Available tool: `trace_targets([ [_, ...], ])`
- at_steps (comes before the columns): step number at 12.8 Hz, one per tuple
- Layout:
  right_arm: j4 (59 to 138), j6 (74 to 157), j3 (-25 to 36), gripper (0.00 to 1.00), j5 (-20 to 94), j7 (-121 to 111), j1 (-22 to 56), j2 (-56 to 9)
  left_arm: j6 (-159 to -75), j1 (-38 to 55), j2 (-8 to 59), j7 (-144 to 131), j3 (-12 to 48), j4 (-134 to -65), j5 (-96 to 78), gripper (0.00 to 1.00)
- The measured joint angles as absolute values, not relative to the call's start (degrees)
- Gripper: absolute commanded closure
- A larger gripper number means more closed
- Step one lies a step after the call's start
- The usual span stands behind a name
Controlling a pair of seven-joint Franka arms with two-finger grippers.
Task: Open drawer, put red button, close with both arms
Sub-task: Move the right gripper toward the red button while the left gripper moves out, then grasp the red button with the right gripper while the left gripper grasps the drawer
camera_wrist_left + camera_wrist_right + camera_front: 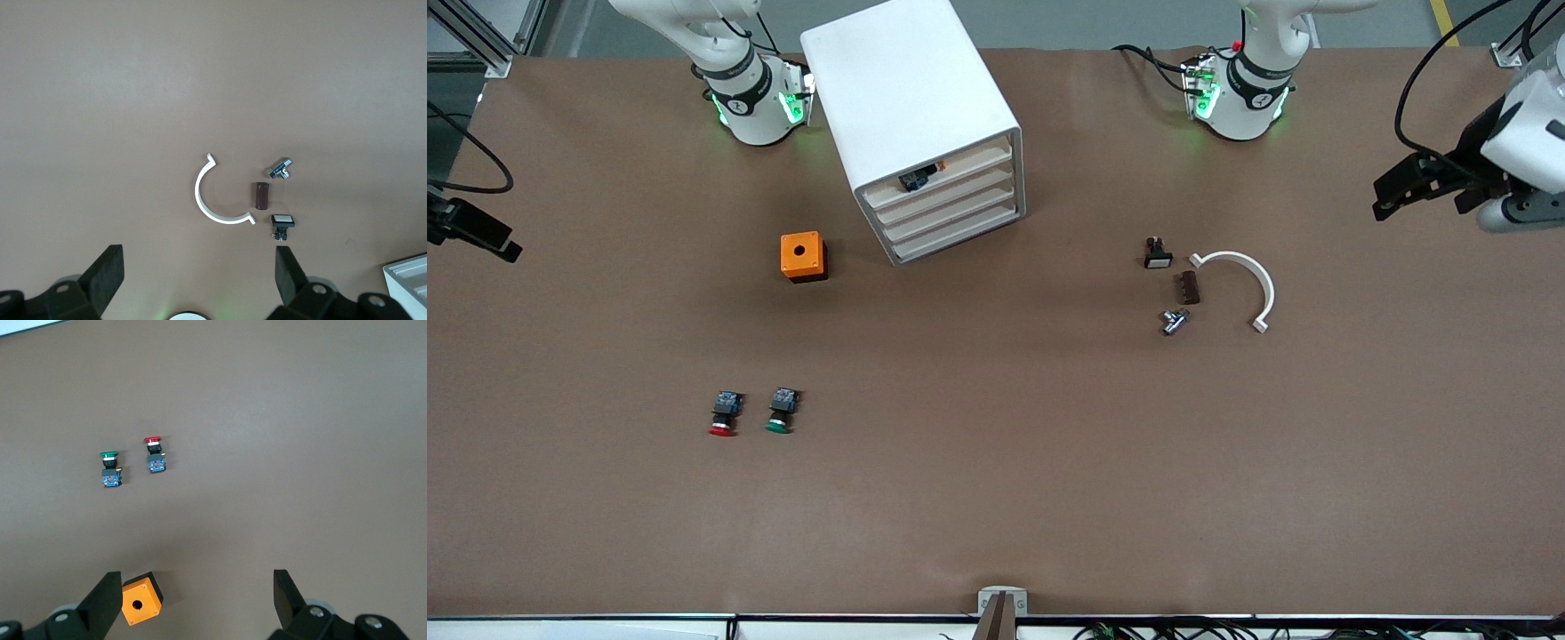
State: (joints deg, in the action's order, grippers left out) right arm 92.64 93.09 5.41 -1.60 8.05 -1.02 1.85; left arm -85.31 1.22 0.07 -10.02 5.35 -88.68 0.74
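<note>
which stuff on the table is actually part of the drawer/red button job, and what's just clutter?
Job:
- second drawer of the white cabinet
- red button
- left gripper, open, over bare table
- right gripper, open, over bare table

Clutter:
- green button
- orange box
- white curved clip
- brown block
- metal fitting
- small white-capped switch

Even, diffuse overhead light falls on the brown counter [996, 498], bright without glare. Shadows are short and soft: a faint one hugs the white cabinet [911, 107] on its drawer-front side. Green indicator lamps glow beside the cabinet. Both wrist views are sharp on the counter, their dark claw fingers slightly soft.
</note>
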Motion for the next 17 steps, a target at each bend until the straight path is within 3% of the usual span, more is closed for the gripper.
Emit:
trace_targets([
  [6, 93.2, 95.5, 5.0, 0.0, -1.2, 8.0, -0.9, -0.8, -85.4, 1.9, 9.3, -16.6, 5.9, -88.0, 0.7, 0.0],
  [10, 98.7, 109.4, 4.2, 0.0, -1.0, 10.1, 2.2, -6.9, -85.4, 6.4, 16.6, -35.1, 6.5, -87.7, -1.4, 0.0],
  [17, 99.4, 123.0, 4.2, 0.0, -0.4, 10.7, 3.6, -19.8, -85.4, 9.5, 23.8, -58.9, 6.7, -87.1, -11.9, 0.0],
])
